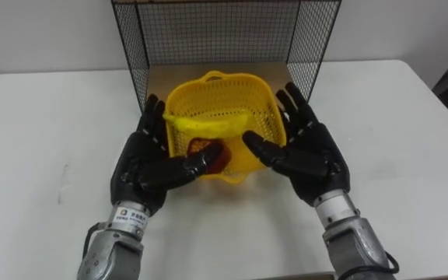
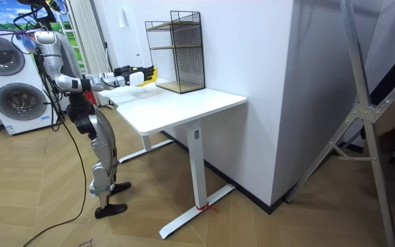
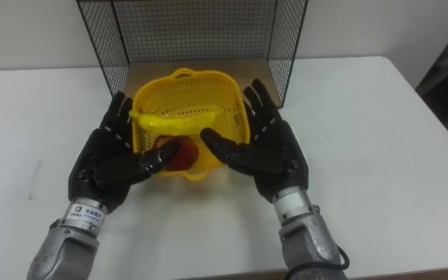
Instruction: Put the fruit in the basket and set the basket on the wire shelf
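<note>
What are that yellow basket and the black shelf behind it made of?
The basket looks like moulded plastic: glossy yellow, with a regular grid of small holes. The shelf seems to be thin metal wire, matt black, joined in a fine mesh.

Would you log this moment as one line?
basket at shelf front | banana, red fruit inside | left robot hand open beside basket | right robot hand open beside basket

we see the wire shelf (image 1: pixel 224 35) at the back of the bench (image 1: pixel 45 132), the basket (image 1: pixel 243 93) at its open front. a banana (image 1: pixel 208 123) lies across inside the basket, a round fruit (image 1: pixel 221 160) nearer us. the left robot hand (image 1: pixel 148 165) is against its left side, the right robot hand (image 1: pixel 308 154) against its right.
</note>
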Controlling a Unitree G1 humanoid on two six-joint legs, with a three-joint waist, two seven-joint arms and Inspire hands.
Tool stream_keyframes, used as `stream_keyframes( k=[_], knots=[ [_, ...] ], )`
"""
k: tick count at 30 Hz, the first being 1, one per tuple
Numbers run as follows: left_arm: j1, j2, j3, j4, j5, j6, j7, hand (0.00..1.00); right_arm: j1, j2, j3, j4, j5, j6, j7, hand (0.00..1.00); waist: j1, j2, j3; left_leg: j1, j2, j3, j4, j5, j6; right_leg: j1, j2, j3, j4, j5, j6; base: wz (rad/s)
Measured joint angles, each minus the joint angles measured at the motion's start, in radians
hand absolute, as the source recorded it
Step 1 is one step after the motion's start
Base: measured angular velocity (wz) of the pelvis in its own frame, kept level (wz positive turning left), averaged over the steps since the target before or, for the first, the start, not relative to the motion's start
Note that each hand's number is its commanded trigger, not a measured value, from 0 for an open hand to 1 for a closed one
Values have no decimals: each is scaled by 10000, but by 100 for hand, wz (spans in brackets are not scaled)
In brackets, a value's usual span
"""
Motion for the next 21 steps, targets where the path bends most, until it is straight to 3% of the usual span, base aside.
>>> stream_keyframes(
  k=[9,13,15,18,21],
  knots=[
    [-23,-111,37,-763,-3,-340,89,0,-4,231,0,-610,-58,-326,1,0,30,31,-37,82,3,14,-25,1,0,57,17,73,-2,5,-8,-1],
    [-23,-346,112,-762,1,-346,89,0,-1,260,-1,-629,-41,-345,5,0,127,27,-34,142,46,17,99,-35,-25,130,49,85,57,-12,-35,0],
    [-30,-346,110,-758,4,-389,89,0,-2,277,21,-611,-44,-445,7,0,232,59,-7,16,231,49,605,-325,-84,135,167,94,269,-140,-120,-8],
    [-20,-335,112,-750,6,-406,89,0,2,284,65,-605,-11,-468,14,0,437,43,22,-310,559,64,1657,-874,-245,-173,302,70,1148,-661,-284,-11],
    [-8,-334,113,-750,3,-407,89,0,72,286,88,-606,241,-531,61,0,517,3,37,-502,746,72,2191,-1088,-371,-420,300,66,1763,-1103,-424,-2]
  ],
)
